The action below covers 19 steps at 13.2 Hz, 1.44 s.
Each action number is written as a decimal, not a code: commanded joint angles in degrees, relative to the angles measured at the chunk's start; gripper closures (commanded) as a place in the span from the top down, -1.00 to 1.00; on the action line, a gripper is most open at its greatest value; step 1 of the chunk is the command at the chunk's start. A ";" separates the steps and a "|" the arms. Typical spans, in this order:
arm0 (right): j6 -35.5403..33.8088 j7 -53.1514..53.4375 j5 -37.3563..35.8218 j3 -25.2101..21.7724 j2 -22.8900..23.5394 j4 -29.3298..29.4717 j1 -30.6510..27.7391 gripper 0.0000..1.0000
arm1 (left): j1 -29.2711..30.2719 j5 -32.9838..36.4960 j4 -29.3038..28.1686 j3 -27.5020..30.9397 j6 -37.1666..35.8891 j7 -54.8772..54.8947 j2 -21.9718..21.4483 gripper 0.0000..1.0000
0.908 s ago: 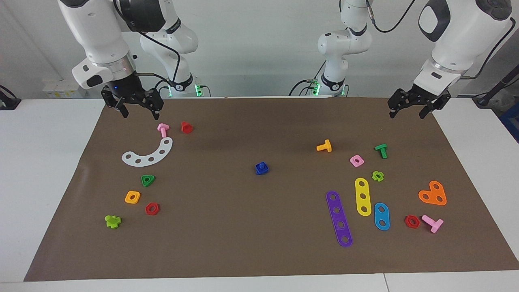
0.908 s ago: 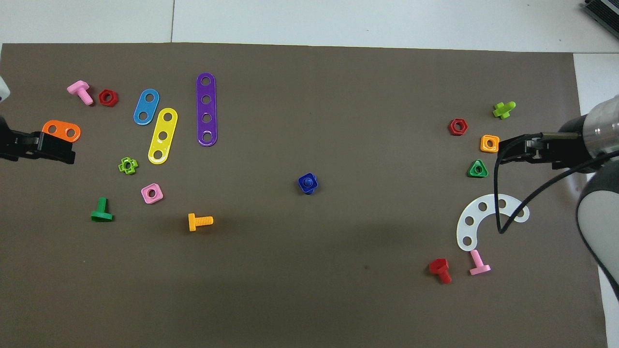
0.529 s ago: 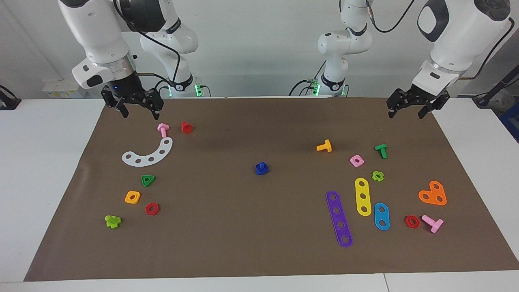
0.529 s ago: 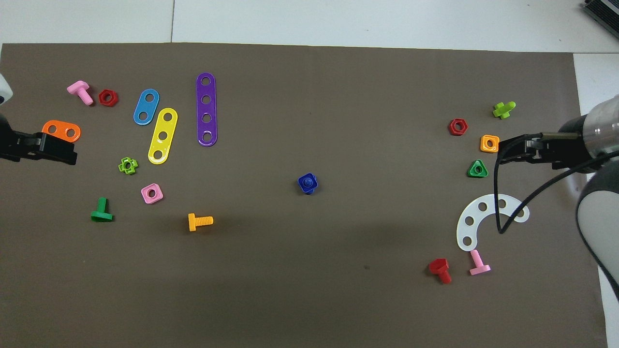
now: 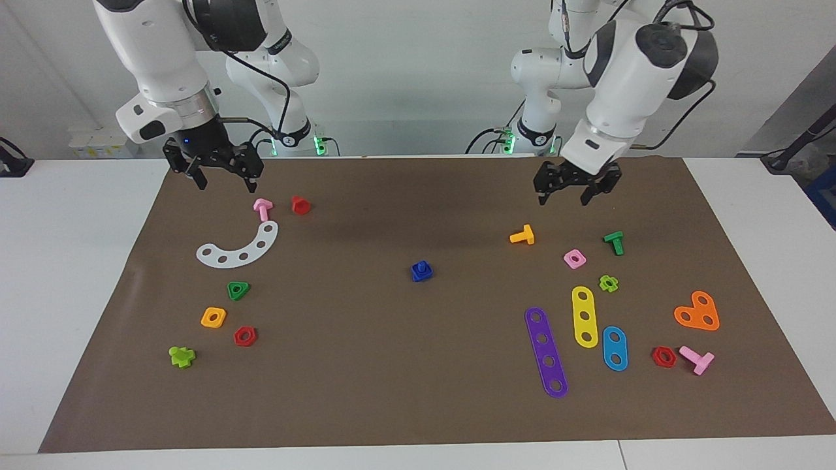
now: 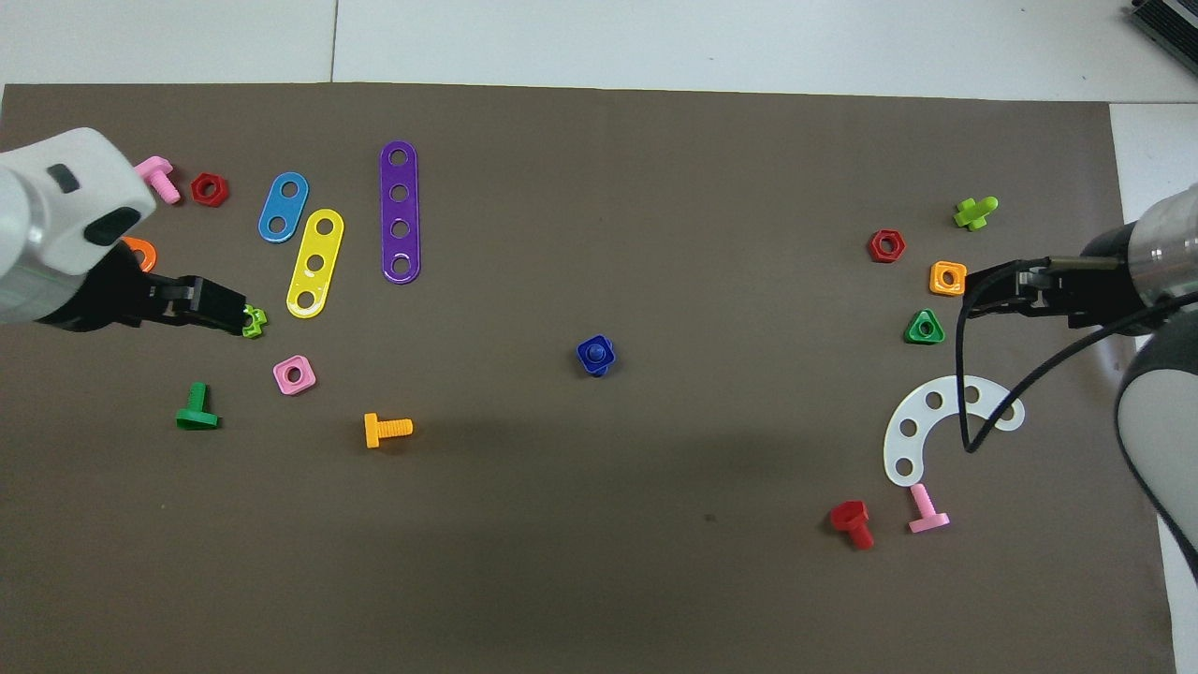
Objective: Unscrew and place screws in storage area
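The dark-blue bolt (image 5: 422, 270) stands in a blue squarish nut in the middle of the brown mat, its shaft end up; it also shows in the overhead view (image 6: 595, 355). The storage area is the patch with the white curved strip (image 5: 239, 247) and the green (image 5: 238, 290), orange (image 5: 213, 317) and red (image 5: 245, 336) nuts, toward the right arm's end. My left gripper (image 5: 563, 197) is open and empty, raised over the mat near an orange bolt (image 5: 522, 235). My right gripper (image 5: 226, 185) is open and empty, raised over the mat by the green and orange nuts.
Toward the left arm's end lie purple (image 5: 546, 351), yellow (image 5: 584, 316) and blue (image 5: 614, 348) straight strips, an orange heart plate (image 5: 697, 312), a green bolt (image 5: 614, 242), a pink nut (image 5: 574, 258), and a light-green nut (image 5: 608, 282). A red bolt (image 5: 300, 205) lies by the curved strip.
My left gripper has swung from the left arm's end of the mat toward the middle, now above the orange bolt's patch. The right arm has not moved. The blue bolt stays put.
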 commanded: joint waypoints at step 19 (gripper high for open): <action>-0.85 -2.20 1.09 0.02 -1.07 -0.85 -0.83 1.00 | -21.40 1.87 0.60 1.72 28.07 -39.11 24.63 0.35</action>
